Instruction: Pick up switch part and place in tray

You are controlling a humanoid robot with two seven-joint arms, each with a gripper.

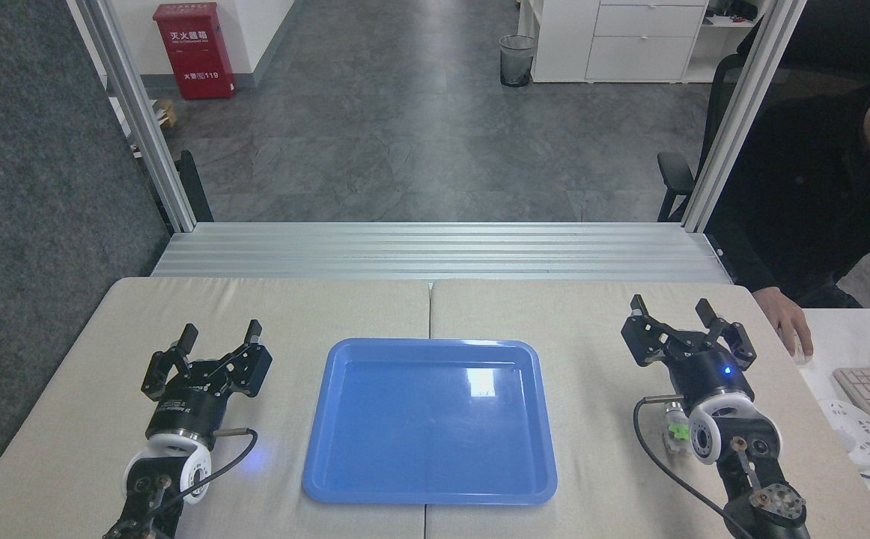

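both my left gripper (220, 337) and right gripper (673, 314) rest empty, jaws spread, flanking the empty tray (345, 479). the switch part (676, 432) lies on the table (570, 314) right of the tray, half hidden beside my right wrist, so that arm looks best placed to fetch it.

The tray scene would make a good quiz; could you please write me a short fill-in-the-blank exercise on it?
1. The tray is coloured ____.
2. The switch part lies beside the ____ arm.
3. The left gripper and right gripper are both ____.
4. The tray holds ____ parts.

Missing words: blue; right; open; no
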